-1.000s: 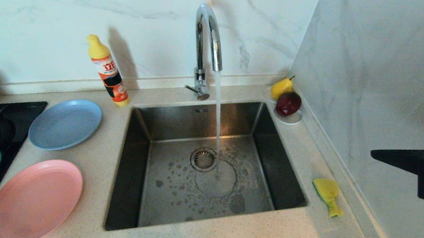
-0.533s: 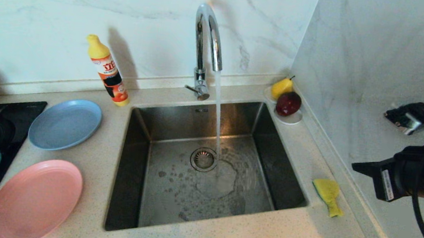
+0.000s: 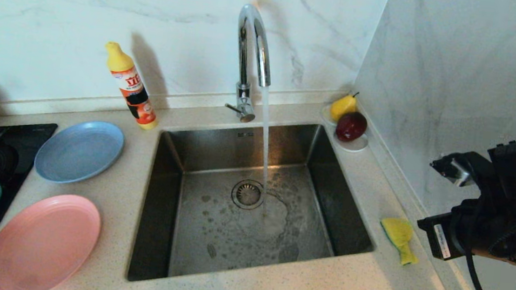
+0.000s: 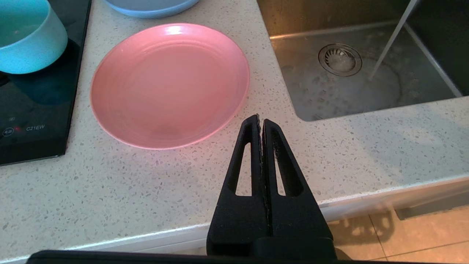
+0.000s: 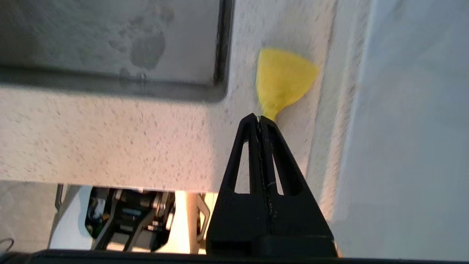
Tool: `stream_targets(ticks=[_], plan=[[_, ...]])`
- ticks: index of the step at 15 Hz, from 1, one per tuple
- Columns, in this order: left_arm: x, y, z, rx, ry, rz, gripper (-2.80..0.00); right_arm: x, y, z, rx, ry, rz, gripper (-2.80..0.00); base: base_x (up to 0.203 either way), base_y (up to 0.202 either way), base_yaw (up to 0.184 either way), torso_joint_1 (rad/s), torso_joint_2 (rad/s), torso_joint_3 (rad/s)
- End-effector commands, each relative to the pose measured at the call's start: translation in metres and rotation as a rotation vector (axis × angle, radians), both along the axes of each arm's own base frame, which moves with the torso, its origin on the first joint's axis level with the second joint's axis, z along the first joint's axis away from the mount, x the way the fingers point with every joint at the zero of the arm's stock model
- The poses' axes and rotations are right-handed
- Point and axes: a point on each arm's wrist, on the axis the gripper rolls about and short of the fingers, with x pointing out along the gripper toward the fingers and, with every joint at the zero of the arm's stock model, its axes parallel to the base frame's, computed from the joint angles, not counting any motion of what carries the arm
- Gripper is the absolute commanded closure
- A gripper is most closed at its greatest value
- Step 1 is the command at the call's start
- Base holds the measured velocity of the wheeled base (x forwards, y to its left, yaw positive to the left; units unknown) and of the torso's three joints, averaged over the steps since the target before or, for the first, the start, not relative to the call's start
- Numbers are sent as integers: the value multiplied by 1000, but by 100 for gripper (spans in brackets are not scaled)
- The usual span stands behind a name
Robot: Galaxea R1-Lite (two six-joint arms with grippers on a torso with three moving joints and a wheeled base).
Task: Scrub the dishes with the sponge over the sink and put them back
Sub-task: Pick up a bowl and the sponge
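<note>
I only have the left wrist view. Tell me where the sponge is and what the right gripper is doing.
Observer: The sponge lies on the counter right of the sink, near the wall.
Operator: Report the right gripper.
Observer: The right gripper is shut, empty, above the counter with its tips aimed at the sponge.
Operator: Name what stands behind the sink.
Observer: A soap bottle at its back left, and a pear and dark red fruit on a white saucer at its back right.
</note>
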Motion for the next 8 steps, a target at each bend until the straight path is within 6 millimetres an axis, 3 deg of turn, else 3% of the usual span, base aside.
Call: stream_targets(ticks=[1, 2, 8], plan=[[0, 0, 0, 1, 2, 1, 0, -2, 2, -12, -15, 38, -12, 0, 0, 0, 0, 0, 0, 0], [0, 0, 0, 1, 2, 1, 0, -2, 3, -15, -7, 51, -25, -280, 0, 0, 0, 0, 0, 0], [0, 0, 0, 1, 2, 1, 0, -5, 18, -29, 0, 98, -61, -280, 0, 0, 0, 0, 0, 0]])
